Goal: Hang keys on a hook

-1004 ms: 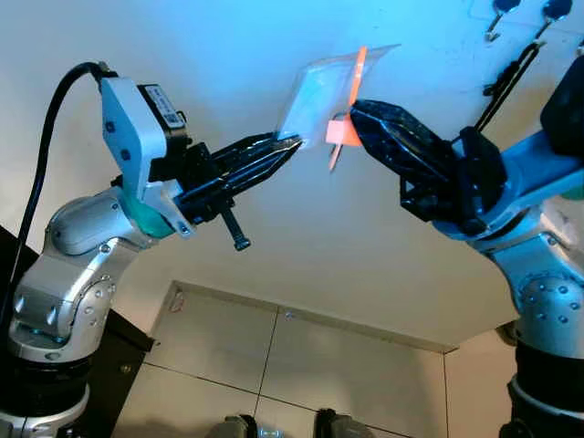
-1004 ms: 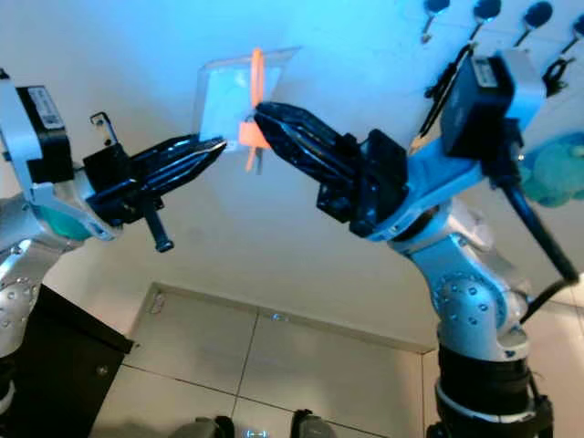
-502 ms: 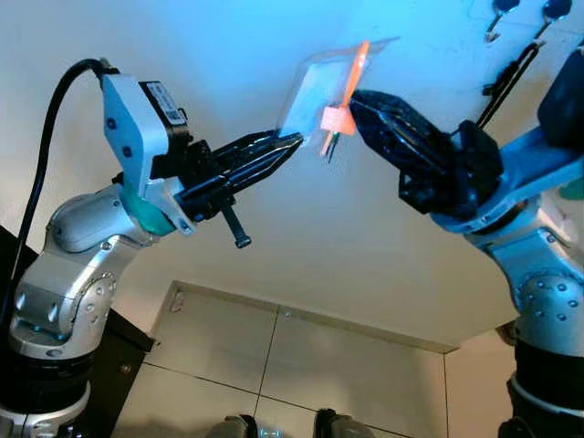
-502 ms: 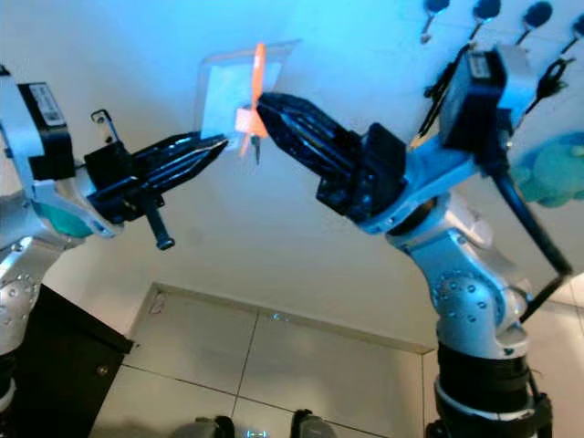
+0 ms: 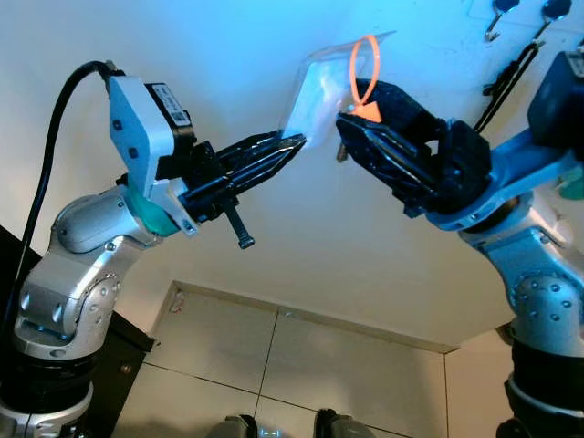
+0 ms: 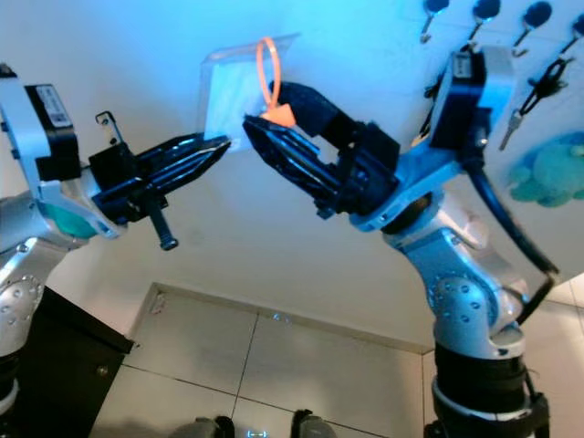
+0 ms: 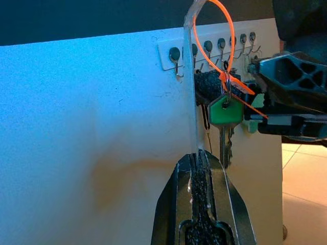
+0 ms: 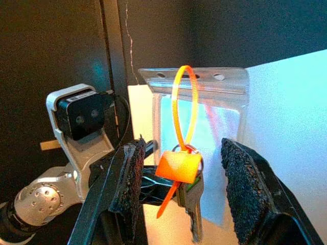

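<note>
My left gripper (image 5: 294,141) is shut on the lower corner of a clear plastic bag (image 5: 315,84), held up before the white wall. An orange zip-tie loop (image 5: 363,64) runs through the bag's top and carries an orange tag (image 8: 177,167) and a green-headed key (image 7: 226,111). My right gripper (image 5: 354,121) is open, its two pads (image 8: 245,194) standing either side of the tag and key without touching them. A row of wall hooks (image 6: 484,11) sits up at the right, beyond the right arm.
Other keys and a black strap (image 6: 540,75) hang from the hooks, with a teal plush toy (image 6: 547,173) below them. A black cabinet (image 5: 119,365) stands at the lower left. Tiled floor (image 5: 301,365) lies beneath.
The right gripper was shut on the orange tag; it has now opened, turned and let go. The zip-tie loop has swung upright. The left gripper keeps hold of the bag.
</note>
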Robot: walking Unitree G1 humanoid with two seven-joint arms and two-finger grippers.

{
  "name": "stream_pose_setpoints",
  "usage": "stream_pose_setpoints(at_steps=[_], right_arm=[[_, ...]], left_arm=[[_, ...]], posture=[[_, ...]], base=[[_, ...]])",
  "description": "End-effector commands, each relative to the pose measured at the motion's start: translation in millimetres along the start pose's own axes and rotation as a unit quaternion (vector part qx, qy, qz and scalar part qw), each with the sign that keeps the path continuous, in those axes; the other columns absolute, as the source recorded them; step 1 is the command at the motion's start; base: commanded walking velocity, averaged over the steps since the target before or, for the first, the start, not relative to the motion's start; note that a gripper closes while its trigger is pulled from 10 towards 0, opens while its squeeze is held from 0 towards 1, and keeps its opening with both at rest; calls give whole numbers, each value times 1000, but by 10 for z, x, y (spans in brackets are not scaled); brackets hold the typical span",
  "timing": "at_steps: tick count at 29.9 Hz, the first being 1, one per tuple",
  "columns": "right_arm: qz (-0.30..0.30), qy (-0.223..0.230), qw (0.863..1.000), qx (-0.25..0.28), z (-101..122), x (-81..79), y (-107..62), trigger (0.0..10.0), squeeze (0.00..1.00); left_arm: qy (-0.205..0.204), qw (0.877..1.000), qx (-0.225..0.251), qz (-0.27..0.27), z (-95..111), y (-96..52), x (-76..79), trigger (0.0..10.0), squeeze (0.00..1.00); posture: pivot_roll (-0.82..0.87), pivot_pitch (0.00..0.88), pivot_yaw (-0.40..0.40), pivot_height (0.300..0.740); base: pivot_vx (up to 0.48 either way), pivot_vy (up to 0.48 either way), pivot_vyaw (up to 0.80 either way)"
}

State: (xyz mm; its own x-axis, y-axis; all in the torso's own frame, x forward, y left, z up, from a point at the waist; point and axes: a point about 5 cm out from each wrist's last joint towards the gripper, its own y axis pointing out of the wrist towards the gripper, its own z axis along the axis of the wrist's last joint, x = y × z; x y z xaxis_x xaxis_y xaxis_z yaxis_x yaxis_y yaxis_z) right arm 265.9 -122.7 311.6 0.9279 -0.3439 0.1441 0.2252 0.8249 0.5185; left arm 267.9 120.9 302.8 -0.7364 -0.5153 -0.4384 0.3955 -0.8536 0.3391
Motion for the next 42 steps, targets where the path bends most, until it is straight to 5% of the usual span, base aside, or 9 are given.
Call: stream_pose_setpoints(at_steps=[1,6,7,8,32,33,37,40,42], right_arm=[[13,11,1000,-4,-45,-49,33,10000,0],[15,14,1000,-5,-57,-55,48,10000,0],[16,15,1000,-1,-55,-51,65,1137,0],[18,15,1000,5,-41,-43,83,0,0],[-1,9,999,39,49,11,102,0,0],[1,11,999,44,55,6,104,0,0],[1,11,999,44,55,6,104,0,0],[5,18,998,54,57,-11,113,0,0],[7,22,998,58,51,-21,117,0,0]], left_arm=[[8,1000,4,-14,9,23,38,0,0],[8,1000,5,-14,9,24,40,0,0],[8,1000,5,-13,8,22,42,0,0],[7,1000,5,-11,7,19,44,0,0],[6,1000,0,-13,-11,21,49,0,0],[5,1000,-3,-14,-23,23,53,6824,0],[5,1000,-3,-14,-23,23,53,6824,0],[-3,1000,-9,-23,-57,33,84,10000,1000],[-2,999,-19,-34,-89,35,126,10000,1000]], posture=[[-33,109,58,740],[-33,109,58,740],[-32,113,53,740],[-33,115,53,740],[-34,119,58,740],[-35,117,59,740],[-35,117,59,740],[-36,118,59,740],[-37,119,60,740]], base=[[0,0,0],[0,0,0],[0,0,0],[0,0,0],[0,0,0],[0,0,0],[0,0,0],[0,0,0],[0,0,0]])
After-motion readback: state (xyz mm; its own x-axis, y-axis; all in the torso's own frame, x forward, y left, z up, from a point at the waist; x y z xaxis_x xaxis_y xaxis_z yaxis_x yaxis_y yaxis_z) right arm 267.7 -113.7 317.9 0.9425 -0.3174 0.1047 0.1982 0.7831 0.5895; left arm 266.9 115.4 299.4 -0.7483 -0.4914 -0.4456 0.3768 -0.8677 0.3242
